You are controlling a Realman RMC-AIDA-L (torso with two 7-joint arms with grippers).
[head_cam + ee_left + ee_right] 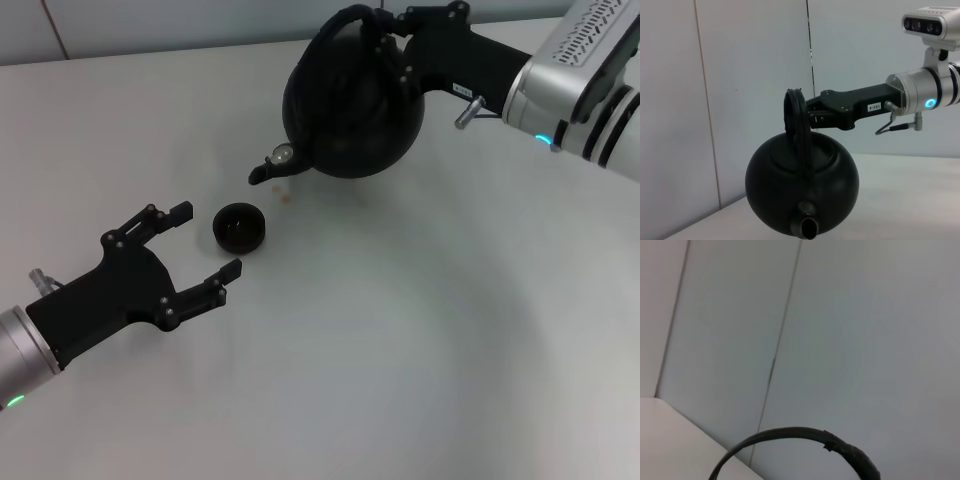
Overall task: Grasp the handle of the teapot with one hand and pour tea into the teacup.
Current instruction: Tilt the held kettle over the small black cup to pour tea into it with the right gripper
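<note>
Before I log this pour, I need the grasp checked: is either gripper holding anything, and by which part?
The right gripper holds the teapot by its arched handle, lifted off the table. The left gripper is open and holds nothing.

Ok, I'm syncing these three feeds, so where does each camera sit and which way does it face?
Head view: from the robot's head, looking down on the table; shows the open left gripper beside the teacup and the right gripper holding the teapot.
Left wrist view: faces the lifted teapot and right arm.
Right wrist view: aims at the wall; only the handle shows.
Shared: all three show the handle.
</note>
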